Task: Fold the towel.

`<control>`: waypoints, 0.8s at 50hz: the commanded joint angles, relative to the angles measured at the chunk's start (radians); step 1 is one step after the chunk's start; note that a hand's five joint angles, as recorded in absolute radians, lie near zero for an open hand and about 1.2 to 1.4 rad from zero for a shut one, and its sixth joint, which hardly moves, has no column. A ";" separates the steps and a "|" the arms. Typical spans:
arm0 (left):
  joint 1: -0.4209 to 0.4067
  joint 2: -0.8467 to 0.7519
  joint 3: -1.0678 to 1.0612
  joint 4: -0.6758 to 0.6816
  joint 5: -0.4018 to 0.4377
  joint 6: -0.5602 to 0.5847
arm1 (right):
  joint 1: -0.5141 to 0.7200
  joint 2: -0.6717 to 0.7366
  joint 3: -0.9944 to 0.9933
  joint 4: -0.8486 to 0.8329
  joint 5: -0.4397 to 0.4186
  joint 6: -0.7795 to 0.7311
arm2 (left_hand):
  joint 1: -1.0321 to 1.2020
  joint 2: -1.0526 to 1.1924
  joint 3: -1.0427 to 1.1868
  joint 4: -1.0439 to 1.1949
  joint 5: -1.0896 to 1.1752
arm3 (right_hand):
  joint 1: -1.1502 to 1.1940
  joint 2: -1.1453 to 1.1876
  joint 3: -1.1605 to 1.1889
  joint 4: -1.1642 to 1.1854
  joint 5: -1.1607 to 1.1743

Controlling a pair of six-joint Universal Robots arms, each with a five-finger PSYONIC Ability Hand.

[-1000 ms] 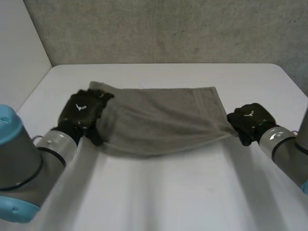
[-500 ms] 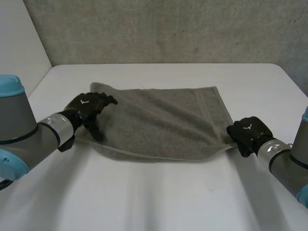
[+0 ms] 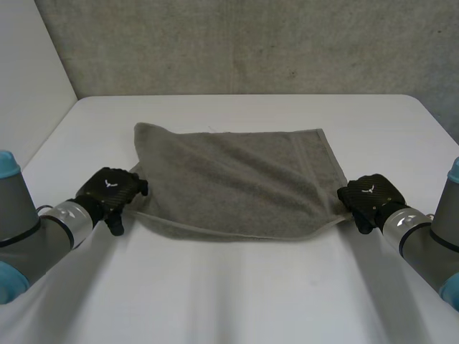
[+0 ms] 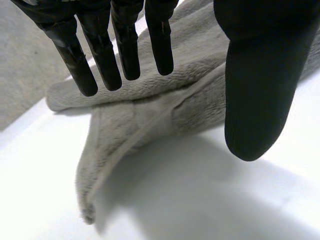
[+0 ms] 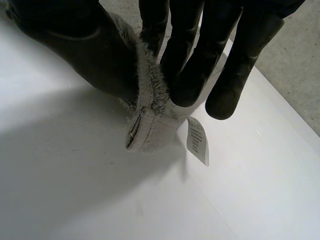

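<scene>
The towel (image 3: 237, 179) is caught at its near right corner between the fingers (image 5: 190, 60) and thumb (image 5: 75, 40) of my right hand (image 3: 369, 195). The hemmed edge stands up in that pinch, and a small white label (image 5: 197, 140) hangs from the corner just beside my fingertips. My left hand (image 3: 109, 192) grasps nothing. Its fingers are straight and held apart from the thumb, and the towel's near left corner lies on the table just beyond them, its hem turned up in a loose flap. Outward from both hands, the grey towel lies spread across the middle of the white table (image 3: 237, 294). Its near edge curves between my two hands, and its far left corner is rumpled.
</scene>
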 commanded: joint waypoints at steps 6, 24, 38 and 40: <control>0.004 -0.060 -0.003 0.174 0.004 -0.006 | 0.000 0.002 0.003 0.000 0.001 0.000 | 0.200 0.201 0.201 0.201 0.199 | 0.056 0.056 0.049 0.054 0.046; 0.004 -0.123 0.033 0.174 0.003 -0.001 | 0.000 0.002 0.003 -0.012 0.001 0.000 | 0.450 0.450 0.450 0.451 0.449 | 0.056 0.056 0.049 0.054 0.046; 0.033 0.088 -0.028 0.142 -0.046 -0.006 | -0.011 -0.154 -0.014 0.012 0.008 0.015 | 0.919 0.920 0.920 0.920 0.918 | 0.056 0.056 0.049 0.054 0.046; 0.038 0.149 -0.062 0.131 -0.054 -0.006 | -0.012 -0.191 -0.020 0.025 0.008 0.012 | 0.919 0.920 0.920 0.920 0.918 | 0.056 0.056 0.049 0.054 0.046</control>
